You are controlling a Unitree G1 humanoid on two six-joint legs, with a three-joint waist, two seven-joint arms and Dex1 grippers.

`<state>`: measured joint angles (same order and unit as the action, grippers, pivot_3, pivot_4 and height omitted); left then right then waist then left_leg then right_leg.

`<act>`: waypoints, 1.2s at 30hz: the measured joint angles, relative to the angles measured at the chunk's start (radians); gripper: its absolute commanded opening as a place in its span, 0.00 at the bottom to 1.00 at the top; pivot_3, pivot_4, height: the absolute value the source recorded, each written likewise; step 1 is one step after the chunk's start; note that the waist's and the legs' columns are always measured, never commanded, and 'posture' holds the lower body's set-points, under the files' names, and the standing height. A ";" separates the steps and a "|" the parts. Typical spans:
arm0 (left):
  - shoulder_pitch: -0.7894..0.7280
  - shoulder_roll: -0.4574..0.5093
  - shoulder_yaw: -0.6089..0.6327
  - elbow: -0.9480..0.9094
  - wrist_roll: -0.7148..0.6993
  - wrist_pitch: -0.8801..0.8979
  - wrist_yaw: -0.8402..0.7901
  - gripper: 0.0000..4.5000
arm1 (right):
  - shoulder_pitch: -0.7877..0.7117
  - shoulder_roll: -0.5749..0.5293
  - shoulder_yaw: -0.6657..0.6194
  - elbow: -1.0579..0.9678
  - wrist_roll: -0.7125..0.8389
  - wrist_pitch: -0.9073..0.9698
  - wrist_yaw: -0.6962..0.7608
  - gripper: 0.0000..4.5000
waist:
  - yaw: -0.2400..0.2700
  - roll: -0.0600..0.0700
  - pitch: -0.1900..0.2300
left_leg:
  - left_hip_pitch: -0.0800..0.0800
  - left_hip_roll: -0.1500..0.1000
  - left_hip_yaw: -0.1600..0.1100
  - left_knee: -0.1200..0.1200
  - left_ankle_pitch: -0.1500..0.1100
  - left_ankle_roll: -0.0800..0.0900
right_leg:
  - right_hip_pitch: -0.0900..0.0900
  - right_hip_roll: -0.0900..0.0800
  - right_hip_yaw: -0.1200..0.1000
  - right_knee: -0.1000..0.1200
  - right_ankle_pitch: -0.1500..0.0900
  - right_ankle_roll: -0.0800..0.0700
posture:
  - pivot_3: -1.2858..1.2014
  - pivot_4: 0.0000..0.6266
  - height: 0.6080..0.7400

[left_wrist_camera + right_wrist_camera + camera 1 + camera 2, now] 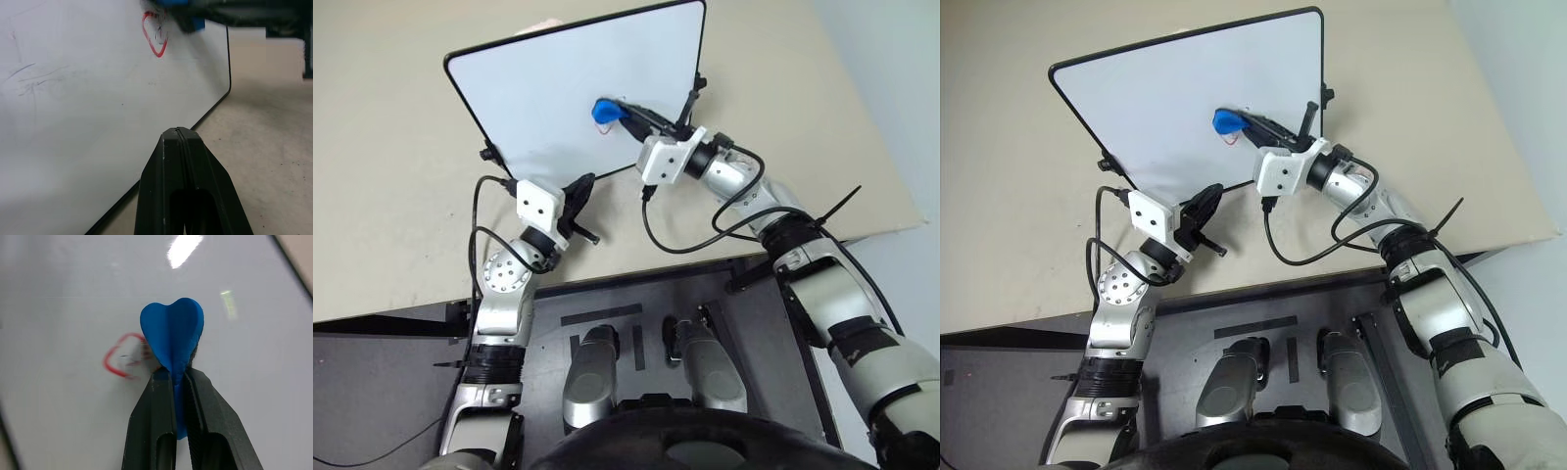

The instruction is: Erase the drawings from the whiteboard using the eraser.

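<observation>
The whiteboard (558, 88) lies on the table, white with a thin black frame. My right gripper (173, 376) is shut on the blue eraser (172, 333), which sticks out past the fingertips and rests on or just above the board's right half. The drawings (108, 363), a small red looped scribble, sit right beside the eraser; part of the loop near the eraser looks smeared. The red loop (159, 53) also shows in the left wrist view, under the eraser. My left gripper (178, 132) is shut on nothing, just off the board's near edge (585, 186).
The board lies on a beige table (391, 225) whose front edge runs close to my arms. Small black knobs (490, 153) stick out from the board's side edges. A black cable (675, 240) loops below my right wrist.
</observation>
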<state>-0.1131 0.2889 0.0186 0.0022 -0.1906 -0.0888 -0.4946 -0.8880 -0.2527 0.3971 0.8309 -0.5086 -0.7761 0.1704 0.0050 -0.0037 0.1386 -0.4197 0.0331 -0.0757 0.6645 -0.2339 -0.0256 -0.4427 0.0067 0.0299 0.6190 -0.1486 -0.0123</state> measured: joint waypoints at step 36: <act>-0.013 0.003 0.001 0.007 0.000 0.000 -0.001 0.00 | 0.024 0.041 0.012 -0.023 0.015 0.019 0.040 0.00 | 0.000 0.000 0.000 | 0.000 0.000 0.000 0.000 0.000 0.000 | 0.000 0.000 0.000 -0.001 0.000 0.000 | 0.52 0.24 1.00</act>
<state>-0.1260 0.2916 0.0198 0.0090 -0.1903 -0.0888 -0.4956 -0.8637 -0.2120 0.4091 0.8074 -0.4939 -0.7567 0.2104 0.0048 -0.0037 0.1386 -0.4201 0.0331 -0.0758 0.6643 -0.2340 -0.0256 -0.4431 0.0069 0.0299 0.6178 -0.1484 -0.0127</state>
